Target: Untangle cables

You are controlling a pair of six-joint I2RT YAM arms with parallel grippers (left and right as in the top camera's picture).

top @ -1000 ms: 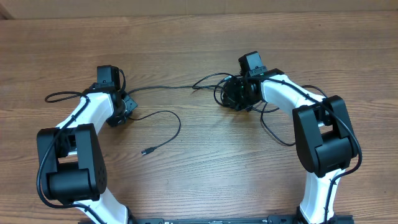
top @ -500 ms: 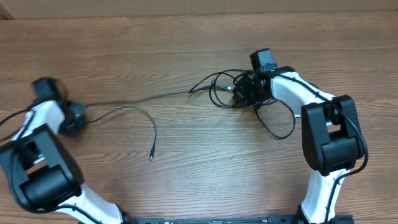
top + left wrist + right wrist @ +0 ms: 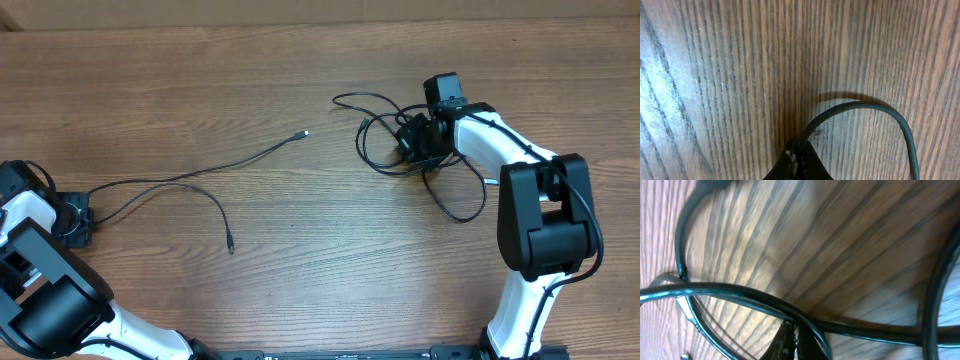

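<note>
Two grippers here, both pinched tight on cable. The right gripper (image 3: pixel 410 145) clamps a tangled bundle (image 3: pixel 383 167); I can't count its strands. One separate cable (image 3: pixel 240 162) lies stretched out left of that bundle, with the left gripper (image 3: pixel 80 218) clamped on it.

open table (image 3: pixel 330 240) lies between the stretched cable (image 3: pixel 240 163) and the tangle (image 3: pixel 392 142) (right side).

Loose cable (image 3: pixel 240 160) left on table (image 3: pixel 320 270), tangled cables (image 3: pixel 380 125) right
</note>
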